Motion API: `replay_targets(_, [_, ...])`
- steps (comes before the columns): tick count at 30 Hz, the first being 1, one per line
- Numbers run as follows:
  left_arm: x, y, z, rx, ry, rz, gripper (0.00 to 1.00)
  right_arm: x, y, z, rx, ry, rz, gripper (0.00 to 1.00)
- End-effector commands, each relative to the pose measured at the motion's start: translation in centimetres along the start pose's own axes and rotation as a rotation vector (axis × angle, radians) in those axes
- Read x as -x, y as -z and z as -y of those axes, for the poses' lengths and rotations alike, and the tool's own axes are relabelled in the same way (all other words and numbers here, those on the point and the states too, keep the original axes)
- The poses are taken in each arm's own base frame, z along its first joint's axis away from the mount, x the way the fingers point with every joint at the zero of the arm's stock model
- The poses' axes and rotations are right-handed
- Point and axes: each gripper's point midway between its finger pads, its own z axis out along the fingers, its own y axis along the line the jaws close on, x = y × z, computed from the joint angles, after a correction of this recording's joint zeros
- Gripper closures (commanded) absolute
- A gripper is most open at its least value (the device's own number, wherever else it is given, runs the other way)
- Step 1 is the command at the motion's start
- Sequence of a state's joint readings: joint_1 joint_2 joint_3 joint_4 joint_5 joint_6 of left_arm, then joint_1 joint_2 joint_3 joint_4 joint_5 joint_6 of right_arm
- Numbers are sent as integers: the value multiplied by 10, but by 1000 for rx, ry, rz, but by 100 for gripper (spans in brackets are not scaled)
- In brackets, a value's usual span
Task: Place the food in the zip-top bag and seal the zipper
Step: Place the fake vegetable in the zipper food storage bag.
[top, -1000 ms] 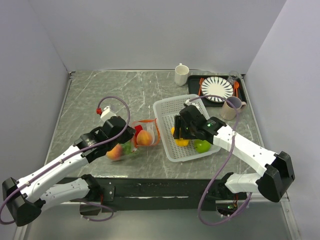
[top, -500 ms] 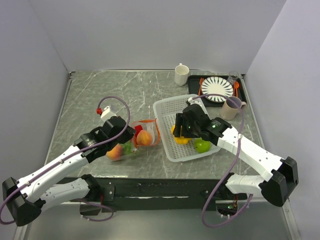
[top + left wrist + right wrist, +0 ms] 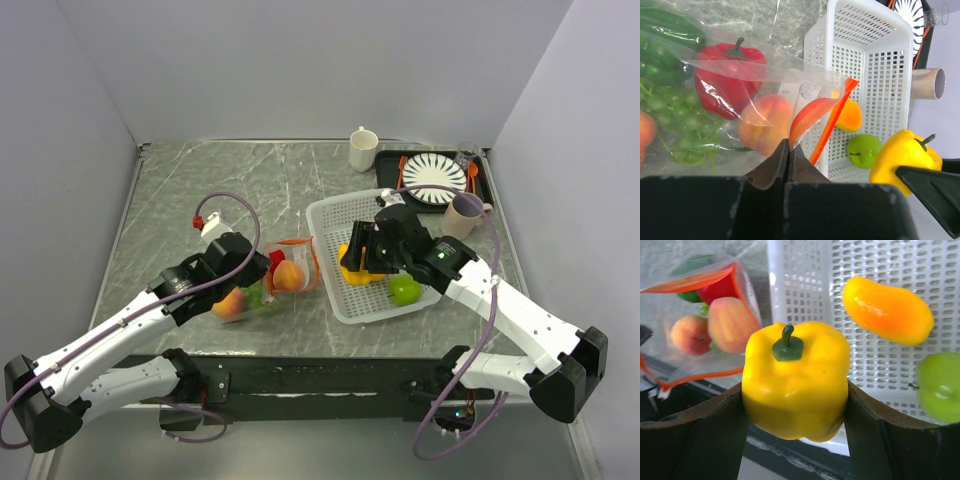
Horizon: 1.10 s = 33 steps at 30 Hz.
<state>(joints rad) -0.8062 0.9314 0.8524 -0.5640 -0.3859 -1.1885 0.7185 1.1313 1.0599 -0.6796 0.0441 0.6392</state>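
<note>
From above, the right end effector (image 3: pixel 362 260) holds the yellow pepper (image 3: pixel 356 274) over the left part of the white basket (image 3: pixel 330 212), which sits toward the right edge of the desk (image 3: pixel 200 190). The zip-top bag (image 3: pixel 285 272) lies just left of the basket, near the desk's near edge. The left end effector (image 3: pixel 262 270) is at its mouth. I judge the pepper should go left and low, and be let go only once it is past the zipper.

In the left wrist view, the left fingers are pressed together on the bag's upper lip, holding it up. The orange-red zipper (image 3: pixel 832 115) curves away from them. The bag holds a red pepper (image 3: pixel 730 75), two peaches (image 3: pixel 765 125), green grapes (image 3: pixel 675 125) and a dark green piece. The basket holds an orange piece (image 3: pixel 849 116) and a green apple (image 3: pixel 863 150).

In the right wrist view, the fingers are clamped on the pepper's two sides. It is upright, stem up, and the open bag mouth is beyond it to the left.
</note>
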Motion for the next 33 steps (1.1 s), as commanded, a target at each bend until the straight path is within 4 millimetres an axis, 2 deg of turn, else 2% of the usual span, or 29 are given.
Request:
replay_targets(1, [10, 6, 18, -58, 9, 22, 99, 5, 10, -26, 115, -13, 16, 68])
replay_targets(6, [5, 2, 19, -84, 17, 10, 99, 0, 16, -50, 180, 0, 2, 68])
replay_targets(12, [1, 0, 21, -93, 16, -6, 99, 6, 14, -94, 334, 8, 15, 67])
replay_targets(13, [0, 0, 22, -98, 21, -11, 99, 3, 5, -98, 332, 14, -7, 67])
replay_targets(15, [-1, -1, 22, -100, 24, -15, 99, 10, 3, -111, 347, 36, -14, 67])
replay_targets(16, [-1, -1, 22, -101, 29, -14, 99, 4, -9, -115, 325, 48, -36, 67])
replay_targets(18, [1, 1, 25, -104, 28, -10, 99, 5, -14, -123, 326, 58, -41, 66])
replay_targets(19, [2, 2, 25, -102, 22, -13, 99, 1, -23, -129, 331, 65, -50, 66])
replay_targets(24, [10, 13, 30, -124, 38, 3, 99, -12, -60, -137, 324, 61, -108, 63])
replay_targets(27, [16, 20, 34, -148, 50, 17, 99, -11, -63, -150, 339, 84, -122, 61])
replay_targets(32, [23, 26, 37, -150, 55, 34, 99, -21, -66, -186, 452, 143, -175, 59])
replay_targets(33, [25, 27, 35, -143, 61, 44, 99, -28, -74, -181, 410, 148, -200, 59])
